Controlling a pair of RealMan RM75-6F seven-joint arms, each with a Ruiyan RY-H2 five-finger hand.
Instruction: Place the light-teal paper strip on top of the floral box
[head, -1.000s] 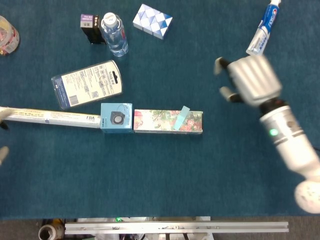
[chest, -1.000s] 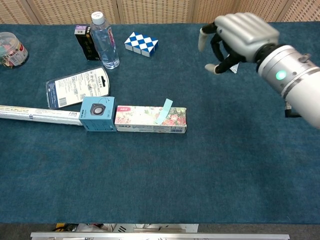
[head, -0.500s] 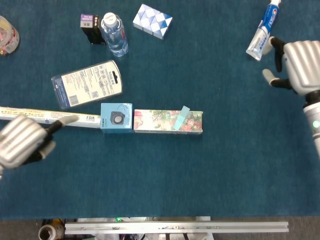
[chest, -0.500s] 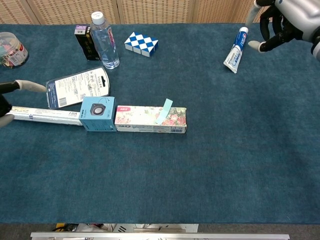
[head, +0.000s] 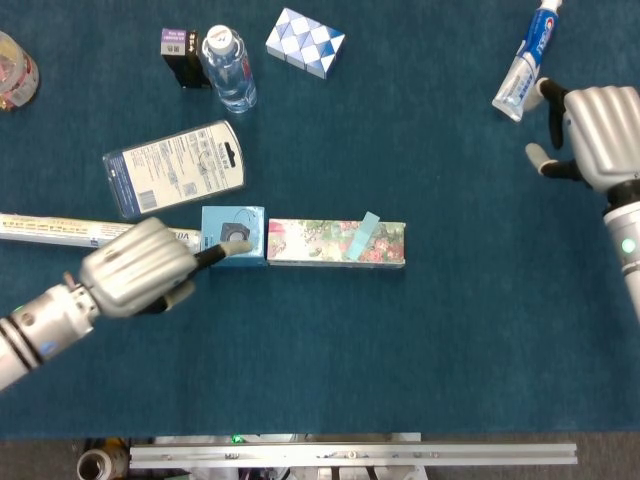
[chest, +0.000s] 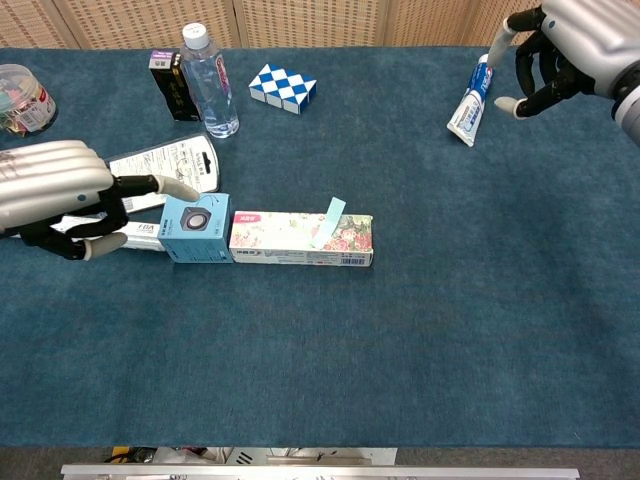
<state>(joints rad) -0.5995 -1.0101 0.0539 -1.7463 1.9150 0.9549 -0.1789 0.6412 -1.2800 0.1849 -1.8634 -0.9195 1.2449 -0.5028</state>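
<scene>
The light-teal paper strip (head: 362, 236) (chest: 327, 222) lies slanted across the right part of the floral box (head: 318, 243) (chest: 285, 238), which rests flat at the table's middle. My left hand (head: 138, 267) (chest: 55, 192) hovers left of the box, just beside the blue carton (head: 233, 236) (chest: 196, 228), one finger stretched toward it and nothing held. Far to the right, my right hand (head: 598, 136) (chest: 570, 42) hangs beside the toothpaste tube (head: 527, 62) (chest: 470, 100), fingers loosely curled apart and empty.
A long white box (head: 60, 232) abuts the blue carton's left side. A blister pack (head: 173, 168), a water bottle (head: 230, 68), a small dark box (head: 182, 53) and a blue-white snake cube (head: 305, 42) lie behind. A jar (chest: 22, 98) stands far left.
My left hand has swept rightward from the table's left edge to just beside the blue carton. My right hand has pulled back to the far right by the toothpaste. Strip and box have not moved.
</scene>
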